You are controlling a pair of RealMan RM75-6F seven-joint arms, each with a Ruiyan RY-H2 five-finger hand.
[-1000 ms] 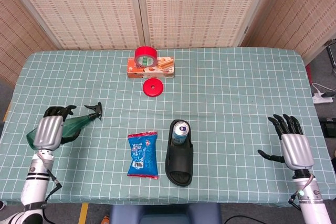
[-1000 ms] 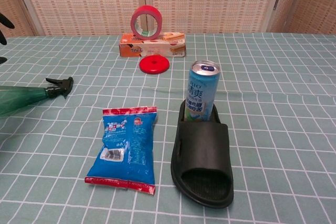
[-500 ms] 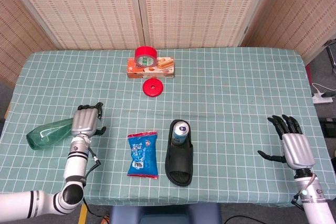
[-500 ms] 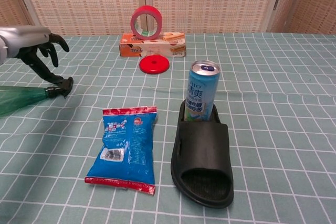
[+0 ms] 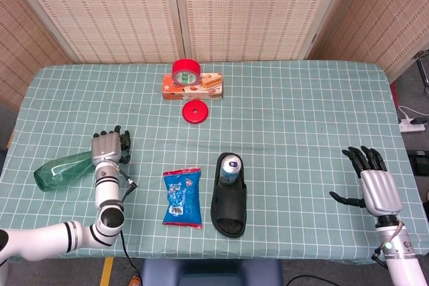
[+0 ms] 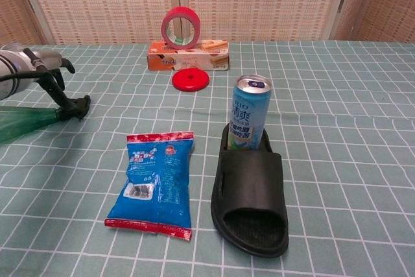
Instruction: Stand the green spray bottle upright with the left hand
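Note:
The green spray bottle [image 5: 59, 172] lies on its side at the table's left edge, its black spray head [image 6: 78, 105] pointing right. My left hand [image 5: 108, 149] hovers over the bottle's neck, back upward. In the chest view the left hand [image 6: 24, 68] comes in from the upper left, and its dark fingers [image 6: 57, 91] reach down to the spray head without closing around it. The bottle's body [image 6: 19, 125] rests flat on the cloth. My right hand [image 5: 373, 189] stays at the far right near the front edge, fingers spread and holding nothing.
A blue snack bag [image 5: 182, 197] lies at front centre beside a black slipper [image 5: 229, 207] with a can [image 5: 230, 168] standing in it. At the back stand a red tape roll [image 5: 186, 71] on an orange box [image 5: 202, 86] and a red lid [image 5: 195, 112].
My left hand moved right from the bottle's body to its neck, then settled lower over the spray head. The bottle still lies flat. The right hand has not moved.

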